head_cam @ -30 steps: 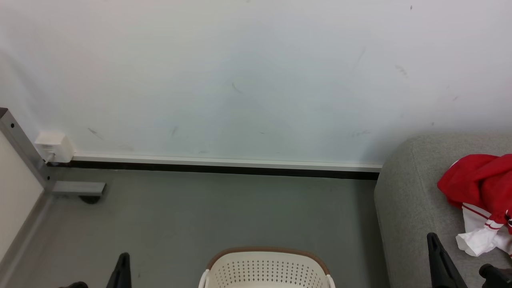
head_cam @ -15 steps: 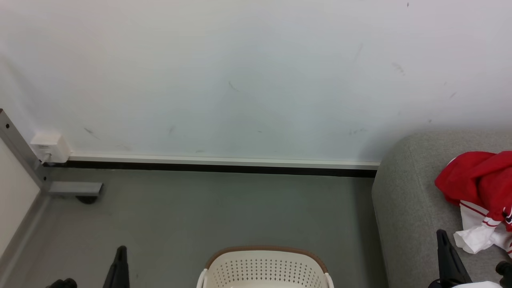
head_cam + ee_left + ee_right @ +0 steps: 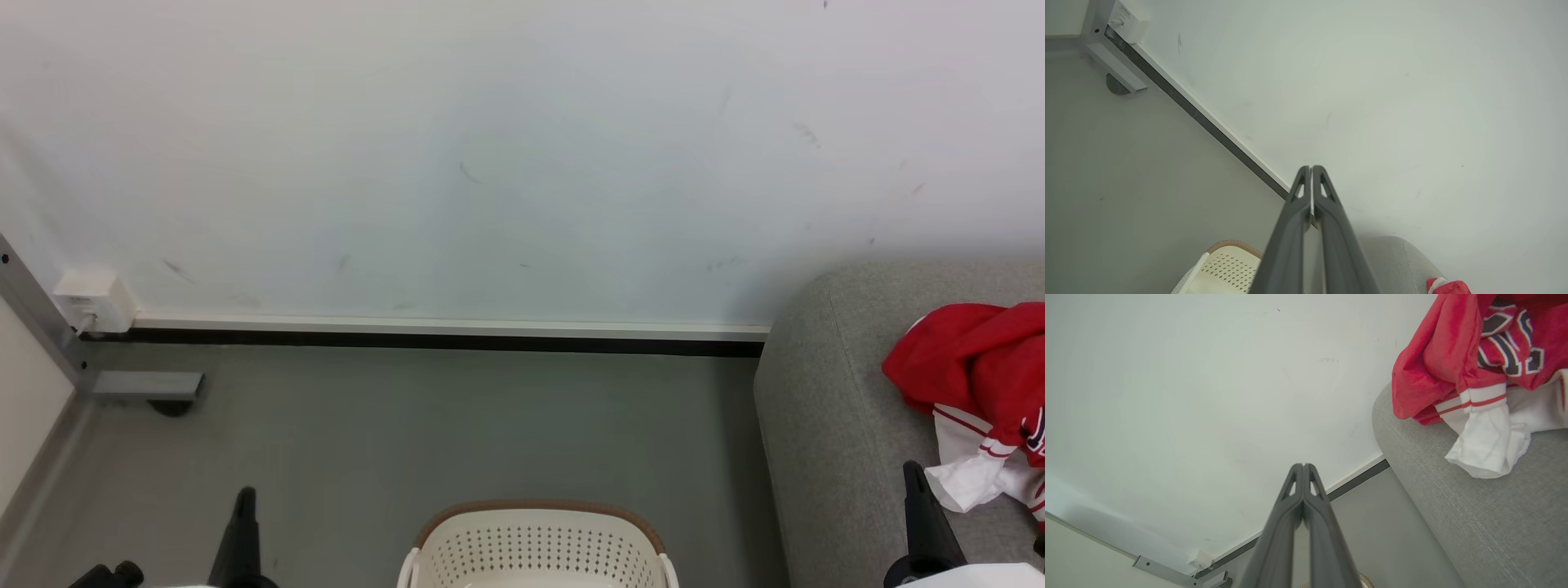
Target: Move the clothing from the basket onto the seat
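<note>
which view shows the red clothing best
The right wrist view: the clothing lies close and large on the seat, its dark emblem, striped cuff and white fabric clear. The head view cuts the clothing off at its right edge; the left wrist view catches a small red scrap at its bottom edge.

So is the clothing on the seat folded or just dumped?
Dumped, not folded: the clothing lies crumpled in a heap on the seat, its red fabric bunched and a white end trailing out.

We see the basket (image 3: 535, 543) cut by the bottom edge, its inside hidden; right of it, the clothing (image 3: 971, 363) runs off-frame.
</note>
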Controlling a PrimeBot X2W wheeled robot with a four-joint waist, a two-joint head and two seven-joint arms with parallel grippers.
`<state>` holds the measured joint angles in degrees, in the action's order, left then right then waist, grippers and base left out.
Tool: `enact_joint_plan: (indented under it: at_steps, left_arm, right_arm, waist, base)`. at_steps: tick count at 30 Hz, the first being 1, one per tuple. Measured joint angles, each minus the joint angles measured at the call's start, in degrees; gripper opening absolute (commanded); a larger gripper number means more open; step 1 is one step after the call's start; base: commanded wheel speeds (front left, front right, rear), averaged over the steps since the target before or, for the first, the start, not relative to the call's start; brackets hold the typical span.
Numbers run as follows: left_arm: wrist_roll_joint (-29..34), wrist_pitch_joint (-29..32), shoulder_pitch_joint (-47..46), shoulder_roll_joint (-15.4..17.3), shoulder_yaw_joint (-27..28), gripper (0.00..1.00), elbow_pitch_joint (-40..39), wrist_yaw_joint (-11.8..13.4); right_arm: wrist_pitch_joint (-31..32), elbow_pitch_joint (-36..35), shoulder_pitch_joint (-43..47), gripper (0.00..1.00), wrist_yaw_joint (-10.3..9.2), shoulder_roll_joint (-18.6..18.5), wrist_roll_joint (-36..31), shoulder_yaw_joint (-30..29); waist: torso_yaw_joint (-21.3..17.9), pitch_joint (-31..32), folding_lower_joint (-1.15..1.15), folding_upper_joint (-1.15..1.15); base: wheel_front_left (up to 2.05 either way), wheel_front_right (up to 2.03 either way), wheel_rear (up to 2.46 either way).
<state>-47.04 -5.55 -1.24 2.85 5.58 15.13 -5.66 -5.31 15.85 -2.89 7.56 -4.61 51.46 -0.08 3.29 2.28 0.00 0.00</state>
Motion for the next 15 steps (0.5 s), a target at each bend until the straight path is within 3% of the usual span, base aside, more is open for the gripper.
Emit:
enact_joint_plan:
  at_steps: [15]
  left_arm:
    - [-10.4, 2.7, -1.0, 0.0, 0.1, 0.00, -0.9, 0.2]
  right_arm:
    - [2.7, -0.2, -0.7, 0.00, 0.00, 0.6, 9.5, -1.5]
  waist:
    - [-0.6, -0.4, 0.00, 0.00]
  base:
    - [0.00, 0.00, 0.00]
